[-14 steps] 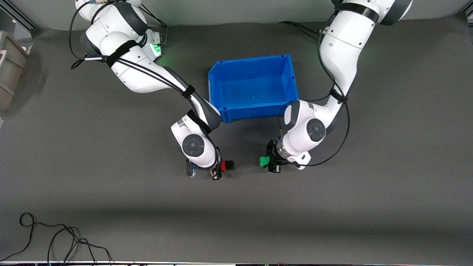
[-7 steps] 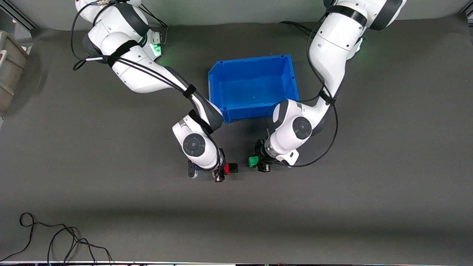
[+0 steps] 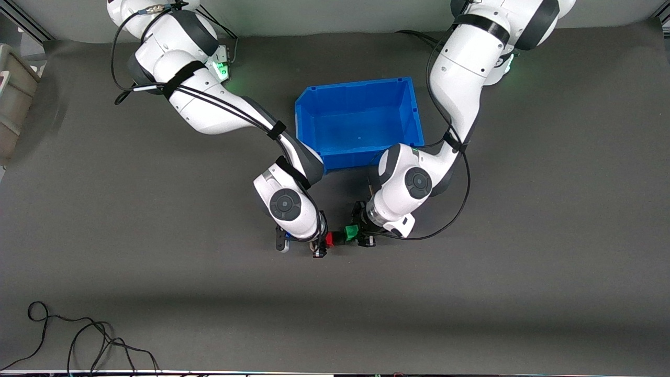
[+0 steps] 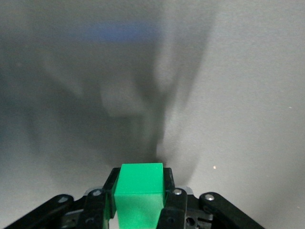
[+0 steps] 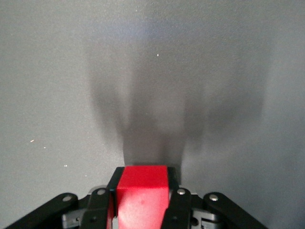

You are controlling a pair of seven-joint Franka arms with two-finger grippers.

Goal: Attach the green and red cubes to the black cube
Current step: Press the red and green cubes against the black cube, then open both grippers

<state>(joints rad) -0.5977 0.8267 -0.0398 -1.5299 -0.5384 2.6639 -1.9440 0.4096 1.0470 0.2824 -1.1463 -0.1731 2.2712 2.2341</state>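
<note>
My right gripper (image 3: 321,243) is shut on the red cube (image 3: 329,239), also seen in the right wrist view (image 5: 142,198) between the fingers. A small black cube (image 3: 338,238) sits against the red cube's free end, facing the green cube. My left gripper (image 3: 362,236) is shut on the green cube (image 3: 350,232), seen between the fingers in the left wrist view (image 4: 140,193). The green cube is right next to the black cube; I cannot tell whether they touch. Both grippers hang low over the dark mat. The black cube does not show in the wrist views.
The blue bin (image 3: 356,84) stands open and empty on the mat, farther from the front camera than the cubes. A grey crate (image 3: 15,99) sits at the left edge of the front view. A black cable (image 3: 78,340) lies near the front edge.
Both grippers have moved toward each other. The gap between the green cube and the red and black pair has shrunk to almost nothing.
</note>
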